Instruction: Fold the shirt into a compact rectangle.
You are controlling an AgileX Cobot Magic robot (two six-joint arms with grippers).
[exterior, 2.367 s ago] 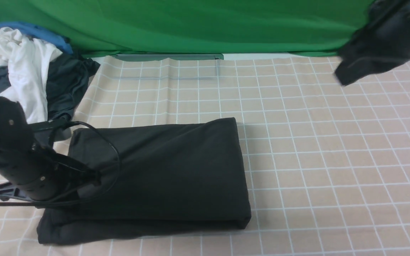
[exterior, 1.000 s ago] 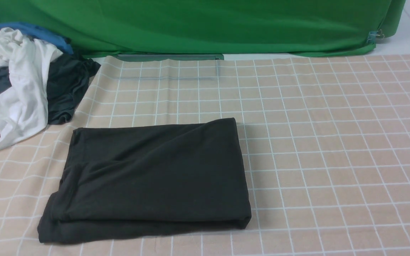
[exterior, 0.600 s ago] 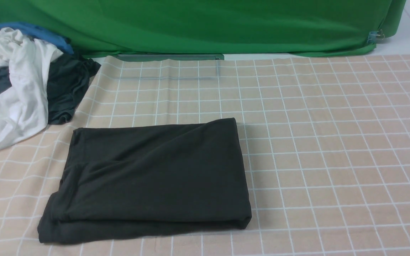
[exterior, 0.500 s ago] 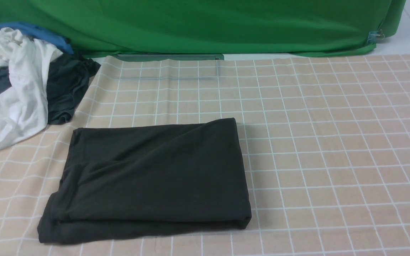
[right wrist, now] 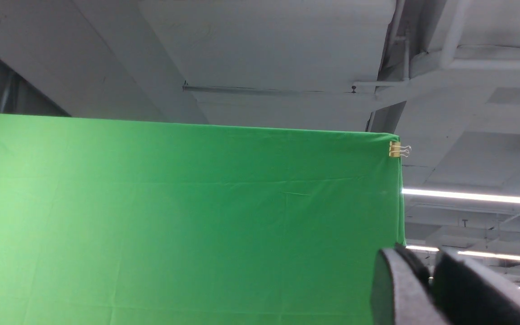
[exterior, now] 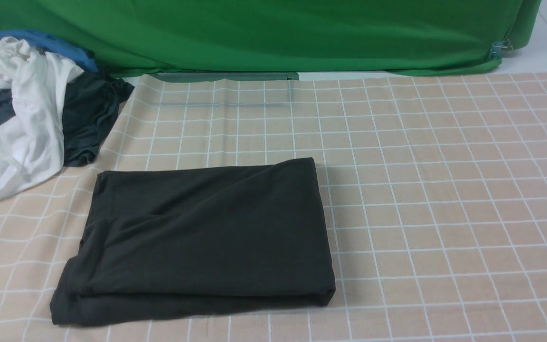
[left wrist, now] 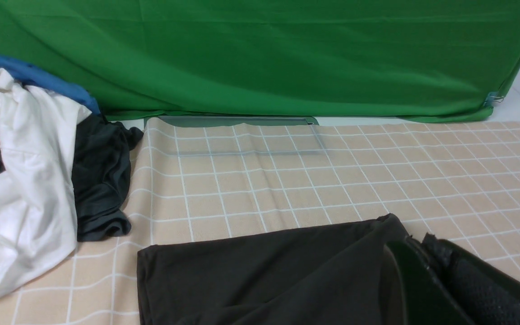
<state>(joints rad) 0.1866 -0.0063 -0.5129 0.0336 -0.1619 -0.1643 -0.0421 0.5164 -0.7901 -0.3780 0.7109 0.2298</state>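
The large black cotton shirt [exterior: 197, 240] is shown folded into a layered rectangle, lying flat on the beige cloth with a white grid [exterior: 444, 199] towards the robot's left of centre; its thick folded edge is seen along the near side. Nothing is touching it. A heap of crumpled garments, in which a white garment [exterior: 22, 118], a smaller dark grey garment [exterior: 88, 118] and a blue piece [exterior: 41, 40] can be told apart, is seen at the far left, just clear of the shirt's far left corner. A green fabric backdrop [exterior: 273, 33] is hung behind the table. In the left wrist view, the left gripper [left wrist: 427, 257] is seen above the shirt with its fingers pressed together, nothing between them. In the right wrist view, the right gripper [right wrist: 429, 275] is pointed upward at the backdrop and the ceiling; a narrow gap is seen between its fingers, which hold nothing.
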